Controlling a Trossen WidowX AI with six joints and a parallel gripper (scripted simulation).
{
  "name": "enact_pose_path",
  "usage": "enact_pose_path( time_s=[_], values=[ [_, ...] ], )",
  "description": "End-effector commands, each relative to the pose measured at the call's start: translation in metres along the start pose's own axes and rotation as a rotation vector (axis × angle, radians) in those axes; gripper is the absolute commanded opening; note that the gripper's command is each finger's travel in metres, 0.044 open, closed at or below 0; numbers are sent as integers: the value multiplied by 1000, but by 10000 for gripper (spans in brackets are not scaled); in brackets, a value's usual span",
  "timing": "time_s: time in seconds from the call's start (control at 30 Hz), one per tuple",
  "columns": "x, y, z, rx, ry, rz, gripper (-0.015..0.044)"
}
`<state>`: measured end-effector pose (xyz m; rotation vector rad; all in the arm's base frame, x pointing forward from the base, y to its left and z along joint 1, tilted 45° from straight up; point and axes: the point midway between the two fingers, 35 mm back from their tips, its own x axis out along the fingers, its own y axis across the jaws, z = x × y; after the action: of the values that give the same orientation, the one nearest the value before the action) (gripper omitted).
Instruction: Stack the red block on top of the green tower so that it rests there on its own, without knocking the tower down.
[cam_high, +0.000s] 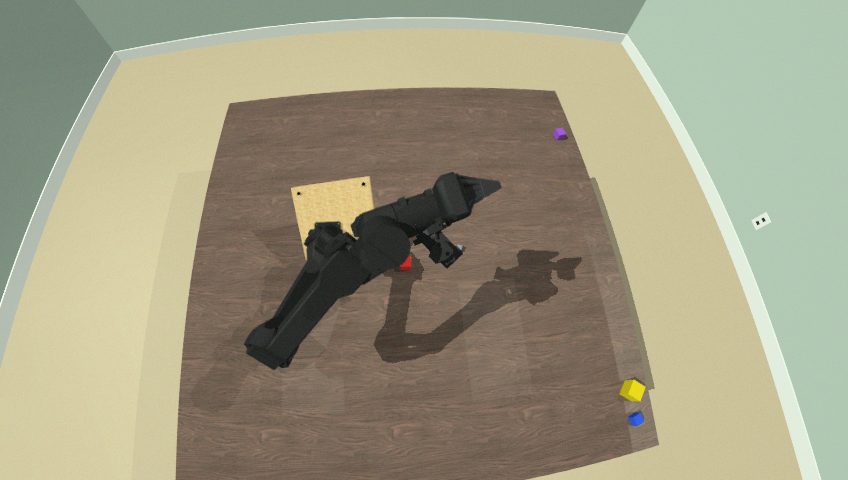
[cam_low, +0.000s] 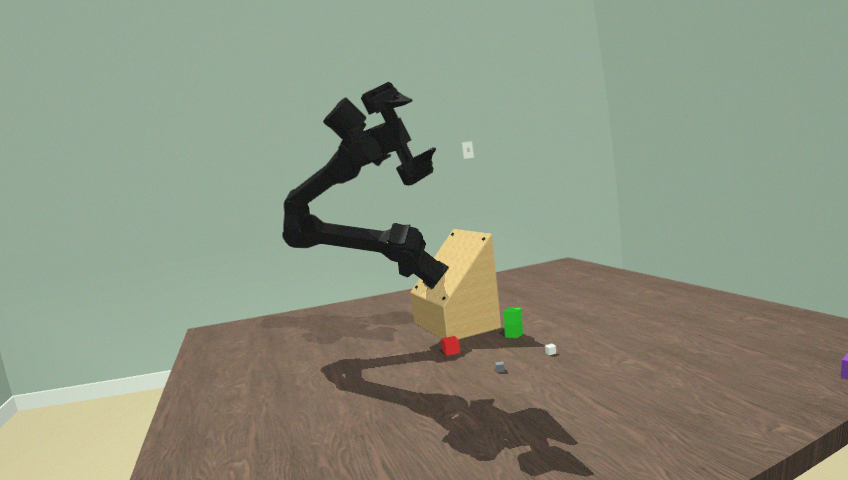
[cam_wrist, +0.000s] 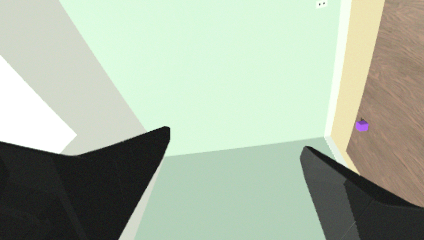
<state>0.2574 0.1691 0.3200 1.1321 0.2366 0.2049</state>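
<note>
The red block sits on the table in front of the wooden wedge, partly covered by the arm in the top view. The green tower stands upright beside the wedge, to the right of and behind the red block in the exterior view, with nothing on top. The arm hides it in the top view. My gripper is open and empty, raised high above the table, well away from both. The wrist view shows mostly walls between its fingers, with neither red block nor green tower in it.
The sloped wooden wedge stands under the arm's base. A grey cube and a white cube lie near the tower. Purple, yellow and blue blocks lie near the table's edge.
</note>
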Motion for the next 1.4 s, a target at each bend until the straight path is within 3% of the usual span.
enact_pose_path(
  time_s=[0.0,0.37,0.8,1.37],
  values=[
    [21,-62,-12,-218,15,-239,440],
    [13,-215,-7,-731,189,-872,440],
    [-83,-324,32,-1177,712,-1565,440],
    [-91,-331,39,-1193,751,-1596,440]
  ],
)
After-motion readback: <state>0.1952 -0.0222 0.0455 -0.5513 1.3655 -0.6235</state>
